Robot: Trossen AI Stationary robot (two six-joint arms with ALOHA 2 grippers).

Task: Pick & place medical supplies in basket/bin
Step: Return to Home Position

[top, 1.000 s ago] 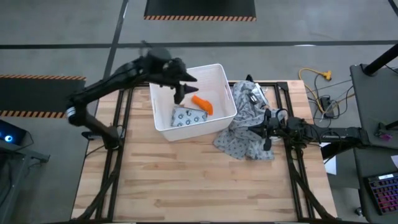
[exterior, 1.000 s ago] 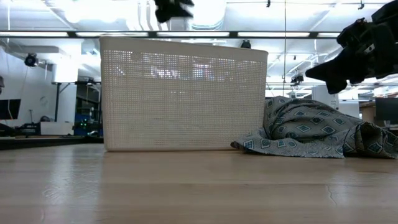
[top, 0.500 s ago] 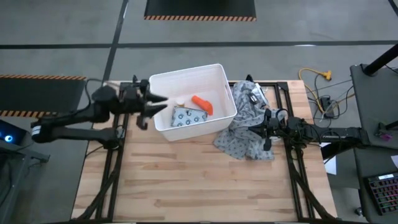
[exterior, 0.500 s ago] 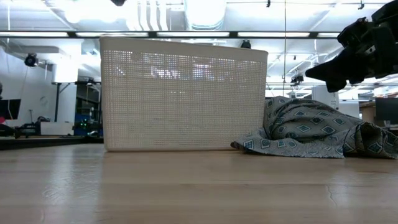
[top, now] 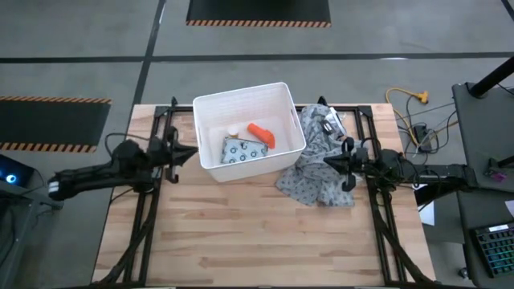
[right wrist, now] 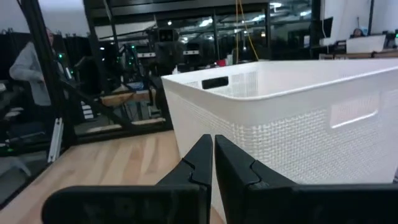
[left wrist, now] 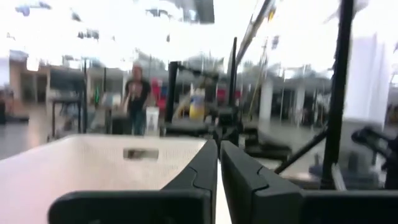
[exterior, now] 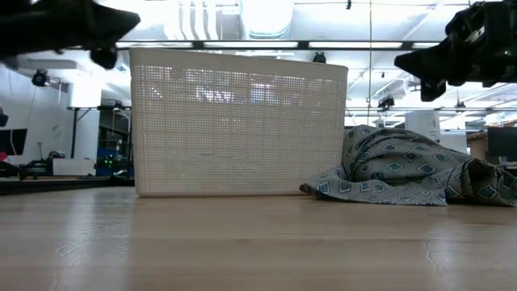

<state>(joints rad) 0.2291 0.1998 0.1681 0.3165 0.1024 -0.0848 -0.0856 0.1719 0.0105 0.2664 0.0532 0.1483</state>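
The white perforated bin (top: 241, 90) stands at the table's far middle. In it lie an orange-red tapered piece (top: 261, 134), a small white round cap (top: 233, 131) and a dotted teal-grey packet (top: 241, 150). My left gripper (top: 193, 151) is shut and holds nothing, just left of the bin and near the height of its rim (exterior: 238, 50). My right gripper (top: 325, 160) is shut and holds nothing. It hangs above the grey patterned cloth (top: 317, 172) and points at the bin (right wrist: 298, 112).
The crumpled cloth (exterior: 412, 174) lies against the bin's right side, on the table. The near half of the wooden table (top: 257, 241) is bare. Cables (top: 409, 112) lie off the far right corner. A person (left wrist: 135, 99) stands in the room beyond the table.
My left gripper has drawn back from over the bin toward the table's left edge, come down and shut. The white cap now shows in the bin where the gripper stood. My right gripper has risen a little above the cloth.
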